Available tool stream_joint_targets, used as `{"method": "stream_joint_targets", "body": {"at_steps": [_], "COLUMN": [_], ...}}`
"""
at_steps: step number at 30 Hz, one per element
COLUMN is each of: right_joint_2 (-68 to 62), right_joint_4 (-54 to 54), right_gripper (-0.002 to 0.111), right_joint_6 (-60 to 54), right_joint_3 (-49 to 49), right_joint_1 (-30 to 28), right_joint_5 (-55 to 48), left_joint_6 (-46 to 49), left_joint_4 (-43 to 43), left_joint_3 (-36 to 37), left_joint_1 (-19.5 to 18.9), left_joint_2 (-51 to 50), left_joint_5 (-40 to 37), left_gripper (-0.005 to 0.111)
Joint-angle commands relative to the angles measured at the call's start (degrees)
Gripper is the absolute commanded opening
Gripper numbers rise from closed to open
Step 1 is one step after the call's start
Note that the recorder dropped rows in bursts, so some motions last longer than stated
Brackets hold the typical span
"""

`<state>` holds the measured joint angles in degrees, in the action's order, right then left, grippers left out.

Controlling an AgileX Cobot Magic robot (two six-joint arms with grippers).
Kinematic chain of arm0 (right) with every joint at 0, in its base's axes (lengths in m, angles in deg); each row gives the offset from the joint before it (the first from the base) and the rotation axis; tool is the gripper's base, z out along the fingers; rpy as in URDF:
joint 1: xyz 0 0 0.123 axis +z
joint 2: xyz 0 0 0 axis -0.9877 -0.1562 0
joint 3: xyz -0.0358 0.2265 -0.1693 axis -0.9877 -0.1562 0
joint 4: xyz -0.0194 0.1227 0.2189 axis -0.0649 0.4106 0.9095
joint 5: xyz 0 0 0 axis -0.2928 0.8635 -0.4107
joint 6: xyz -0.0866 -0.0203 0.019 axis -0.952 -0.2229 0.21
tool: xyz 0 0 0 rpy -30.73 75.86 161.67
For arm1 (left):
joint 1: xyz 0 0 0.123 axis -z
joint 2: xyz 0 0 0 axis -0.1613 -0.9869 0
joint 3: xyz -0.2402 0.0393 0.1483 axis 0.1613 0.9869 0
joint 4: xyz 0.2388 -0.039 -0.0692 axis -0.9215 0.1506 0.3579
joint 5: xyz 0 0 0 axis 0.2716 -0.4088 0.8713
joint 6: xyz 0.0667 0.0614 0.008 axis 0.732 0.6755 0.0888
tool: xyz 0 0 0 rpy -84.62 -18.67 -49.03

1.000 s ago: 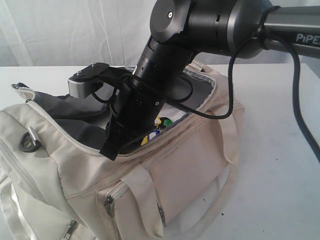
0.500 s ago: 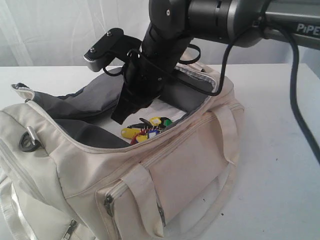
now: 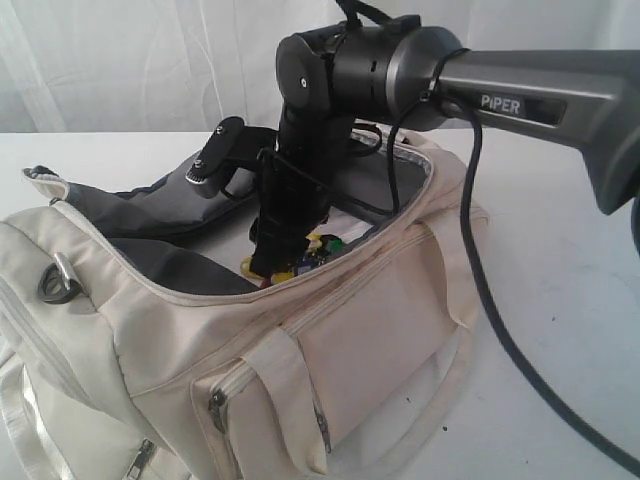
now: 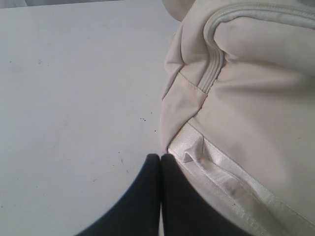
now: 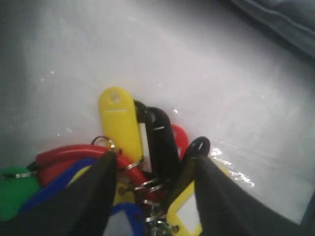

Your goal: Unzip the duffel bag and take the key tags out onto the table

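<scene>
The cream duffel bag [image 3: 380, 330] lies unzipped on the white table [image 3: 560, 300], its grey lining showing. The key tags [image 3: 322, 245] lie inside on the bag's pale floor. My right gripper [image 3: 262, 262] reaches down into the opening. In the right wrist view it [image 5: 154, 157] is open, its two black fingers straddling the bunch of key tags [image 5: 118, 118], whose metal rings sit between them. My left gripper [image 4: 160, 156] is shut with nothing in it, low over the table [image 4: 74, 98] and right beside the bag's outer wall [image 4: 246, 98]. It does not show in the exterior view.
A black and silver D-ring [image 3: 58, 282] hangs at the bag's left end. Strap handles [image 3: 455, 260] and a zipped side pocket [image 3: 300, 400] face the camera. The right arm's cable [image 3: 500, 330] trails over the table to the right. A white curtain stands behind.
The right gripper, raised above the bag's opening half a second ago, has come back down around the key tags. The bag has not shifted.
</scene>
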<state>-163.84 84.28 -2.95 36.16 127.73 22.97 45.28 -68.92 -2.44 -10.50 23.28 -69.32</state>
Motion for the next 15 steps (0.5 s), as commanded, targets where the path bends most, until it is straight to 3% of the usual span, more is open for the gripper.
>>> {"method": "stream_joint_targets", "body": {"at_steps": [1,5,7,13,15], "right_joint_2": [-0.8,-2.6,-3.0,-1.6,-0.1], "right_joint_4": [0.0,-0.3,-0.3,-0.3,-0.3], "right_gripper": [0.067,0.063,0.056,0.0,0.0], "right_joint_6": [-0.8,-0.7,-0.7,0.8,1.1], "right_joint_3": [0.3,0.3,0.3,1.5,2.4], "right_joint_1": [0.1,0.1,0.1,0.1,0.1], "right_joint_5": [2.1,1.3,-0.4,-3.8,-3.8], "left_joint_6": [-0.5,-0.5,-0.5,-0.5,-0.5], "left_joint_4": [0.0,0.0,0.0,0.0,0.0], "left_joint_3": [0.0,0.0,0.0,0.0,0.0], "left_joint_1": [0.1,0.1,0.1,0.1,0.1], "left_joint_2": [0.3,0.3,0.3,0.3,0.3], "left_joint_5": [0.2,0.2,0.2,0.3,0.3], "left_gripper": [0.0,0.0,0.0,0.0,0.0]}}
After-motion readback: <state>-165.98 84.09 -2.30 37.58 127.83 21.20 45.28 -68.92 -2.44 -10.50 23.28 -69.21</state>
